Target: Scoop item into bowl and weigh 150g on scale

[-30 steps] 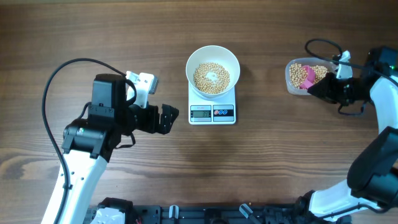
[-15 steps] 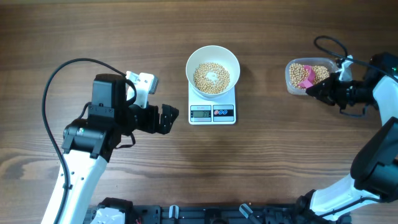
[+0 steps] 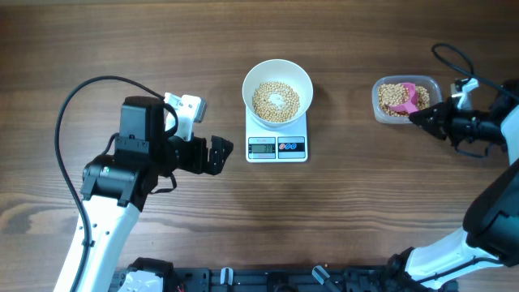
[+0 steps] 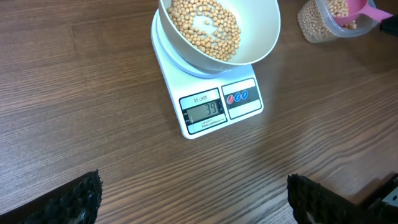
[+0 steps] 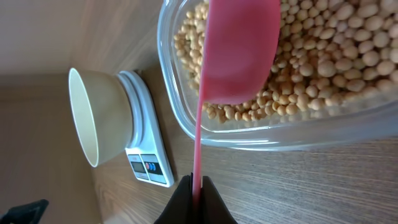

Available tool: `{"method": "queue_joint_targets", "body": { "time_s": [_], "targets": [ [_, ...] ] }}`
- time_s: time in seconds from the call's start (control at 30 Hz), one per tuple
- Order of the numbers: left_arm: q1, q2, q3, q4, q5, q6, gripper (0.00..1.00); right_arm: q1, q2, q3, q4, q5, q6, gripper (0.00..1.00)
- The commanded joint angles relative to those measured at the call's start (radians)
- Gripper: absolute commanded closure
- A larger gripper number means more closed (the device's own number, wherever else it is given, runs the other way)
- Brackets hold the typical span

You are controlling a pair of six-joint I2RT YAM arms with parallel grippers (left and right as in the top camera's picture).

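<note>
Currently the right claw [image 5: 196, 186] is clamped on the thin handle of the pink scoop [image 5: 239, 50]. The scoop head lies in the clear tub [image 3: 378, 104] over the beans [image 5: 323, 56], near the right edge of the bench [image 3: 365, 219]; load not discernible. Opposite, the left claw [image 4: 196, 202] gapes empty, just left of the scale [image 3: 276, 148] at bench centre. On it sits the bowl [image 3: 253, 75] with a shallow bean layer. The display [image 4: 205, 111] appears to read 39: judged roughly a quarter done, several scoops remaining.

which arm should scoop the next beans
Right: the right gripper is shut on the pink scoop, whose cup is in the tub of beans. The left gripper is open and empty beside the scale.
</note>
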Motion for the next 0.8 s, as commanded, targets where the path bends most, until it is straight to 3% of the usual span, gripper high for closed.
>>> {"method": "queue_joint_targets", "body": {
  "time_s": [0.0,0.27,0.77],
  "targets": [
    [0.005,0.005,0.002,-0.001,0.012,0.001,0.0,-0.016,0.013,-0.008,-0.006,-0.097,-0.004,0.96],
    [0.005,0.005,0.002,-0.001,0.012,0.001,0.0,-0.052,0.013,-0.008,-0.034,-0.177,-0.008,0.95],
    [0.005,0.005,0.002,-0.001,0.012,0.001,0.0,-0.125,0.013,-0.008,-0.156,-0.261,-0.15,0.96]
  ]
}}
